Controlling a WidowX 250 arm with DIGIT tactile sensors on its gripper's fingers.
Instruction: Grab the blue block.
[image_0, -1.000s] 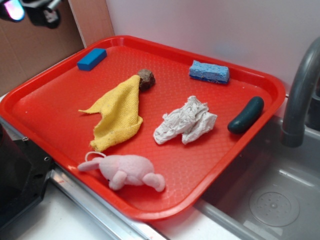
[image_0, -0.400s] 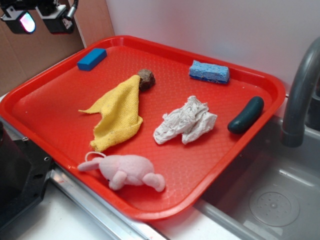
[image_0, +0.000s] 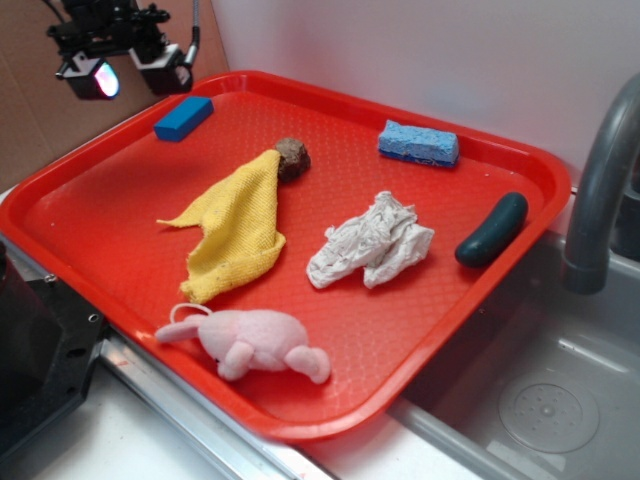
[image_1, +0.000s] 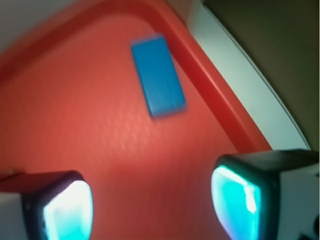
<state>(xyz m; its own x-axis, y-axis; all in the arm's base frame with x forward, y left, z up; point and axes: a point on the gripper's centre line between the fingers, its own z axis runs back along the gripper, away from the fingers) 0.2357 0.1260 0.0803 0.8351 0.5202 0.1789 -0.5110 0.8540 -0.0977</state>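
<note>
The tool (image_0: 130, 68) hangs released and empty above the far left corner of the red tray (image_0: 420, 395), fingers spread, with the blue block (image_0: 184, 118) lying flat on the tray floor just beside that corner's rim. The tray also holds a yellow cloth (image_0: 235, 225) touching a brown ball (image_0: 293, 158), a light-blue sponge (image_0: 418, 143), crumpled paper (image_0: 370, 242), a dark green pickle (image_0: 492, 230) and a pink plush toy (image_0: 250, 340). The wrist view is blurred, its fingertips (image_1: 67, 210) cut off at the bottom edge, and the block (image_1: 158, 76) lies ahead of them, apart.

The blue block (image_1: 158, 75) lies on the red tray (image_1: 75, 115), beyond the open-jawed gripper (image_1: 150, 205).
</note>
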